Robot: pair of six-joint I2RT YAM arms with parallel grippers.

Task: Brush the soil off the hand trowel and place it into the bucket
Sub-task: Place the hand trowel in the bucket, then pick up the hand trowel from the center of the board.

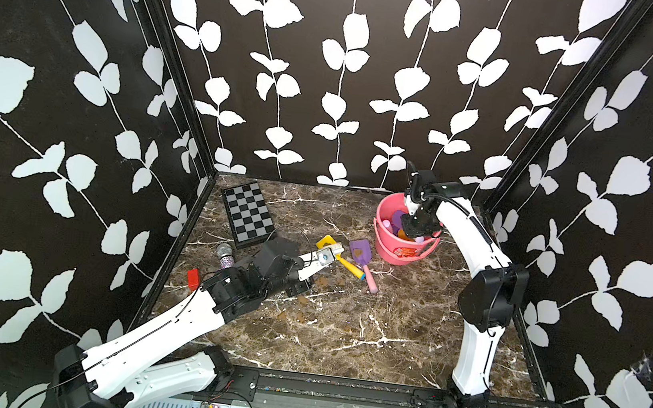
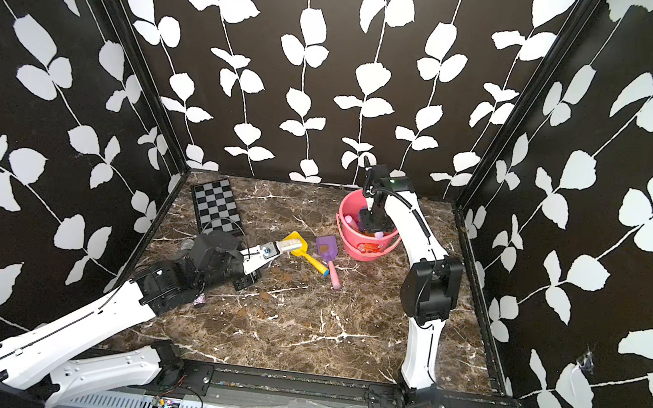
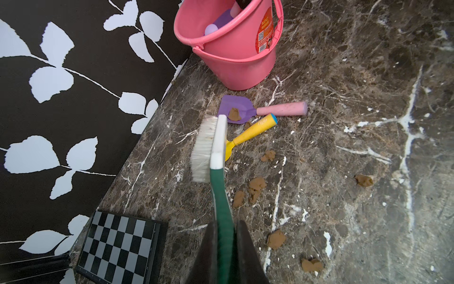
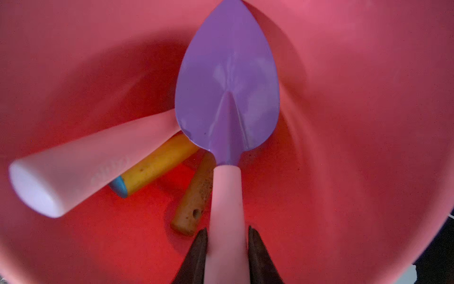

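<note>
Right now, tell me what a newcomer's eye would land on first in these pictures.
The round pink plastic bucket near the far right corner of the dark marble tabletop draws the eye. The right pincer is down inside it, shut on a pink-handled purple trowel. Nearer the middle, the left pincer holds a green-handled white brush over the blade of a yellow plastic trowel, and brown soil clumps dot the marble.

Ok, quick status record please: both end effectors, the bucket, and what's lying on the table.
left end effector: shut on green-handled brush
right end effector: inside bucket, shut on pink handle of pointed purple trowel
bucket contents: other tool handles too
on table: square purple trowel with soil on its blade; yellow trowel
loose soil: clumps scattered on table
</note>
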